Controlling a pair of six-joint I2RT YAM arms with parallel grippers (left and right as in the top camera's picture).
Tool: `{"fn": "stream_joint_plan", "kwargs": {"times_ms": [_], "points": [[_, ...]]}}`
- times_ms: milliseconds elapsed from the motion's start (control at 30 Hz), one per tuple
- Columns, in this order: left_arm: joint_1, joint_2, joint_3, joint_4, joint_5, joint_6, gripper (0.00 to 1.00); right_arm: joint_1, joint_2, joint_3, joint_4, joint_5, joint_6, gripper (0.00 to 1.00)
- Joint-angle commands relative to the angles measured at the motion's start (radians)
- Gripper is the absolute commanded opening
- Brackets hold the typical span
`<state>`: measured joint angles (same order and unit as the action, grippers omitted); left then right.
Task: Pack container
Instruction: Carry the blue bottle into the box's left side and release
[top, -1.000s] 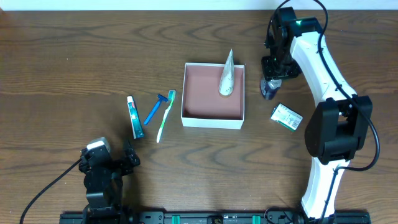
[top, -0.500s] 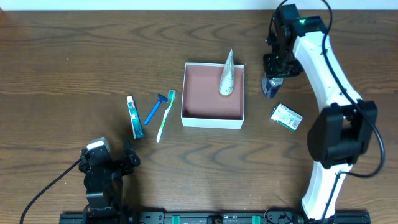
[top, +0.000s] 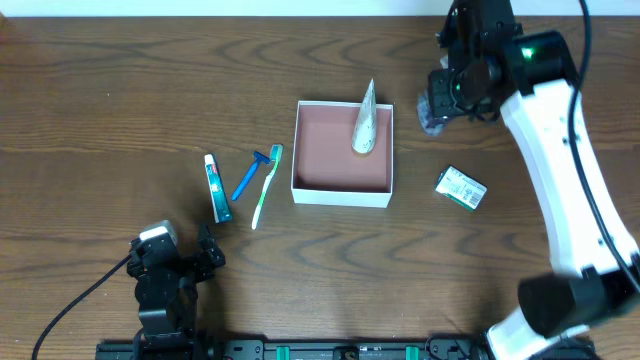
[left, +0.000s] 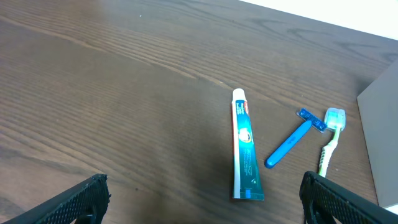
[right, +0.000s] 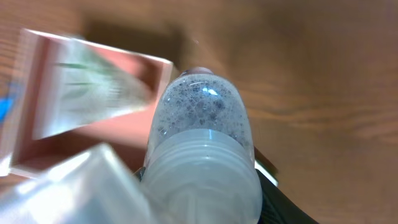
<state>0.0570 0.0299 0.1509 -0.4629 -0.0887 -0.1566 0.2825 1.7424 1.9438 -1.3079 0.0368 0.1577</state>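
Observation:
The container (top: 340, 188) is a square white box with a dusty-pink inside at the table's middle; a silver cone-shaped tube (top: 364, 122) leans in its far right corner. My right gripper (top: 441, 103) is shut on a small clear bottle (right: 199, 124) with a white cap and holds it above the table, right of the container (right: 37, 134). My left gripper (left: 202, 208) is open and empty near the front left, short of a toothpaste tube (left: 244, 149). A blue razor (top: 247, 175) and a green toothbrush (top: 266, 186) lie left of the container.
A small green-and-white packet (top: 461, 188) lies on the table right of the container. The toothpaste tube (top: 216, 187), razor (left: 293, 138) and toothbrush (left: 328, 140) lie side by side on the brown wooden table.
My right gripper has lifted the clear bottle off the table and risen toward the camera, shifting slightly away from the packet. The left arm has not moved.

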Motion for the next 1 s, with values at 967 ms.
{"fn": "stream_joint_plan", "kwargs": {"times_ms": [967], "points": [[-0.003,-0.006,-0.018,0.001,-0.008,0.01,0.98,0.404,0.282,0.04,0.226,0.101,0.263,0.11]]}}
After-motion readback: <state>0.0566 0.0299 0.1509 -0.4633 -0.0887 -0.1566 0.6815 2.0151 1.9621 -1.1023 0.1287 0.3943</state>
